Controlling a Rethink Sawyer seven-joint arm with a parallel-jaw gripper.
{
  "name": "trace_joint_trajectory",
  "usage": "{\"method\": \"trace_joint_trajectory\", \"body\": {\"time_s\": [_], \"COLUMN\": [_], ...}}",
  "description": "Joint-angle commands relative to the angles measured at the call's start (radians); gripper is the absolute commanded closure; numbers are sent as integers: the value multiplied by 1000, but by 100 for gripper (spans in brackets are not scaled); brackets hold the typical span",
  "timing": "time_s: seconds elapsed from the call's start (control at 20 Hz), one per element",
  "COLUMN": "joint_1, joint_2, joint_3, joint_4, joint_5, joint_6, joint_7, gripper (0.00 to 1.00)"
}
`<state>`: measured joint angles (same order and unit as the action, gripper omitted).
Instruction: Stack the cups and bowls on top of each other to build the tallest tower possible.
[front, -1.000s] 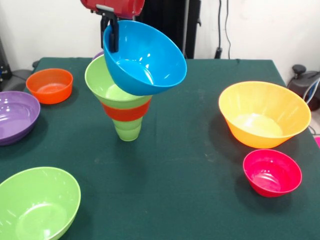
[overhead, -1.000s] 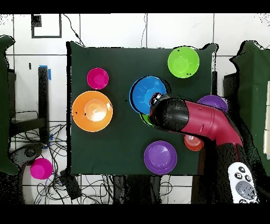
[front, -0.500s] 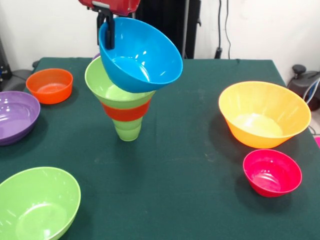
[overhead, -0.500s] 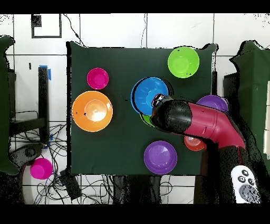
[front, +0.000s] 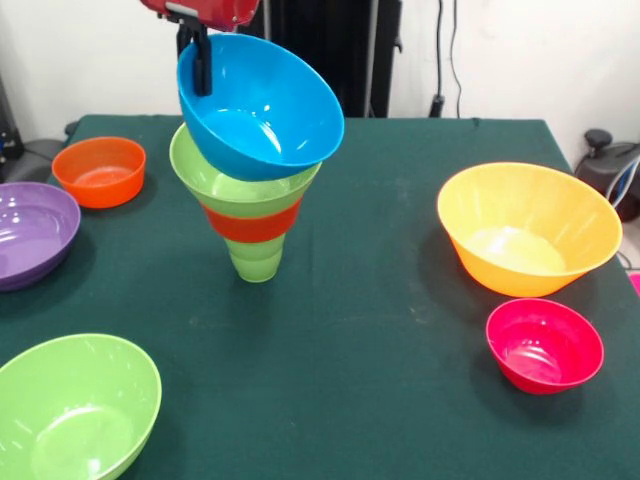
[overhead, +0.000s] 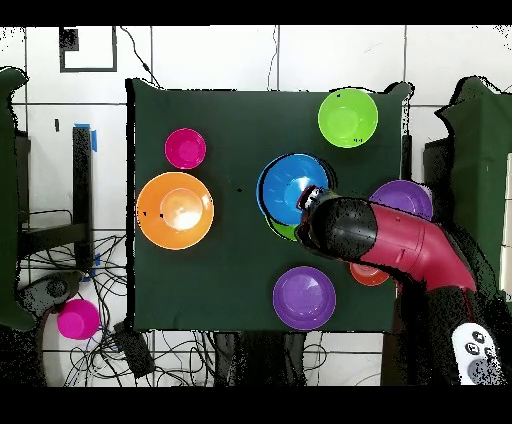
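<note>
Between the gripper's closed fingers sits the far rim of the blue bowl, pinched at one edge so that the bowl hangs tilted, its open mouth tipped away from the arm. Directly beneath the gripper stands the tower: a slim light-green cup at the base, an orange-red bowl nested into it and a lime-green bowl flaring on top, with the blue bowl's underside resting in or just above that green rim; which, the views do not settle. The one-edge grip appears chosen to let the bowl drop level into the stack. Farther out to one side of the gripper wait a small orange-red bowl and a purple bowl; to the other side, well apart, the large orange bowl and the pink-red bowl. Nearer to it than those last two lies a second lime-green bowl, all of them open side up on the green table.
</note>
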<state>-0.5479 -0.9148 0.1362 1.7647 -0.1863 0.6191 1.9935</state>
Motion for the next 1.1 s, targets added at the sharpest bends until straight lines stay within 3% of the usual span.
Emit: {"method": "trace_joint_trajectory", "body": {"time_s": [0.05,1.1], "joint_1": [-1,9], "joint_2": [-13,-18], "joint_3": [91,90], "joint_4": [83,102], "joint_5": [-68,-79], "joint_6": [-23,-45], "joint_7": [-112,-92], "gripper": [100,100]}}
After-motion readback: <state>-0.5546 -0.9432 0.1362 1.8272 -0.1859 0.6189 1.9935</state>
